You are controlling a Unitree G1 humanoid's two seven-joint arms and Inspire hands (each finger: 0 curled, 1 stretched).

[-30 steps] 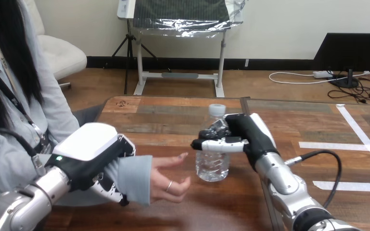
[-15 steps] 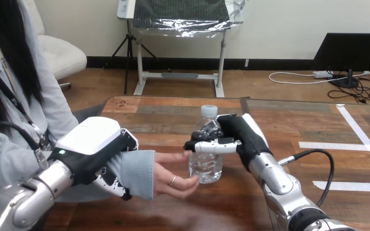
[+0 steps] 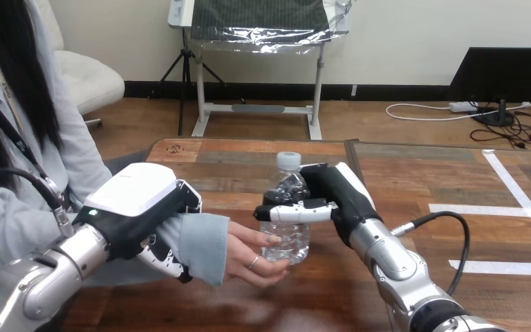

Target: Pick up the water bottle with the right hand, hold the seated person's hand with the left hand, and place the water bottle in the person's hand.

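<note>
Head view shows the wooden table [image 3: 249, 155] across the middle of the frame, and the biggest risk is a spill onto it: if the handover fails, the water bottle [image 3: 287, 238] can topple and roll toward the lower edge. At lower left the left hand [image 3: 142, 207] lies over the person's grey sleeve [image 3: 197, 238] at the wrist, with its fingers curled under and clamped there. Too firm a hold, or a tug on the arm, could tilt the palm and throw the receiving hand off line. At centre right the right hand [image 3: 335, 200] is wrapped round the upper body of the upright bottle, its thumb across the front. The clear plastic looks thin, so a hard squeeze may buckle it. Lower down, the bottle's base sits against the person's hand [image 3: 252, 252], which is turned sideways with its fingers loosely open and touching the bottle's side, not closed round it. I cannot tell whether the palm bears any weight yet. Letting go before those fingers close would probably drop the bottle, and pushing further down could pinch them. The white cap [image 3: 289, 160] looks seated, so a leak seems the least likely trouble.
</note>
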